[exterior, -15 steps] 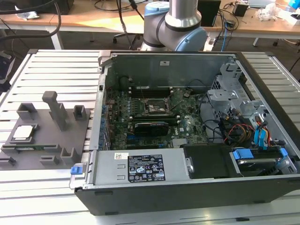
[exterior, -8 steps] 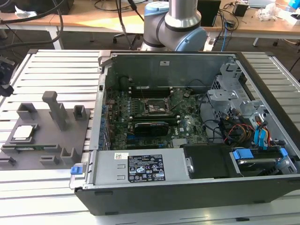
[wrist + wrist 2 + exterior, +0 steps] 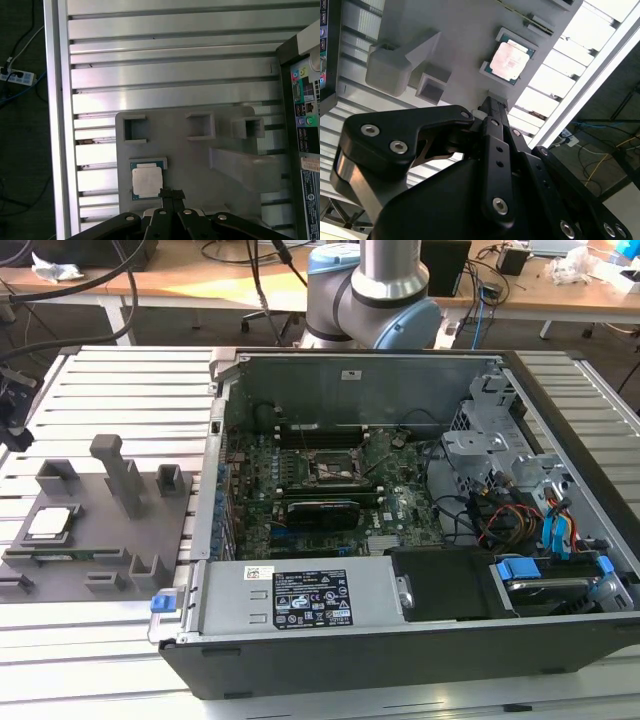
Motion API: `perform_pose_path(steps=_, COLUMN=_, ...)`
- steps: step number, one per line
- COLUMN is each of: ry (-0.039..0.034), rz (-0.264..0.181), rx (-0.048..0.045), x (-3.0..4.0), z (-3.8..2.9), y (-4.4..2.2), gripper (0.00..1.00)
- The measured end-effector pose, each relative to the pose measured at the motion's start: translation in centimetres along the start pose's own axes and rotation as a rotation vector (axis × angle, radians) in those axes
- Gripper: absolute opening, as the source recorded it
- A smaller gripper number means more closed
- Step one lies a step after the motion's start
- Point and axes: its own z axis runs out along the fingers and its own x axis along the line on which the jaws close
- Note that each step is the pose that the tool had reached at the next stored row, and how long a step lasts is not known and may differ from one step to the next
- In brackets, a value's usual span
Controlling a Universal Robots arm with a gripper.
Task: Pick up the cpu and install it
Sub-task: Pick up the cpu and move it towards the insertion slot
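The cpu [image 3: 52,523] is a small silver-topped square with a thin green border. It lies flat in its pocket on the grey fixture plate [image 3: 100,530], at the exterior view's left. Both wrist views look down on the cpu [image 3: 510,61] [image 3: 147,181]. My gripper [image 3: 171,192] hangs well above the plate, just beside the chip, not touching it. The black fingers [image 3: 492,112] stand pressed together, shut, with nothing between them. On the motherboard inside the open computer case, the socket [image 3: 338,470] lies with its metal frame around it.
Tall grey posts [image 3: 120,472] and square holders [image 3: 201,125] rise from the fixture plate near the chip. A thin green memory stick [image 3: 70,555] lies along the plate's front edge. The case wall [image 3: 205,500] stands between plate and motherboard. Slatted aluminium table [image 3: 165,60] surrounds everything.
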Motion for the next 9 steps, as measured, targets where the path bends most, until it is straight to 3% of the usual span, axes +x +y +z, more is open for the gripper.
perform_pose_path(steps=9, ry=-0.0002, rz=0.0, rx=-0.0001, x=0.02, z=0.1, y=-0.02, gripper=0.11)
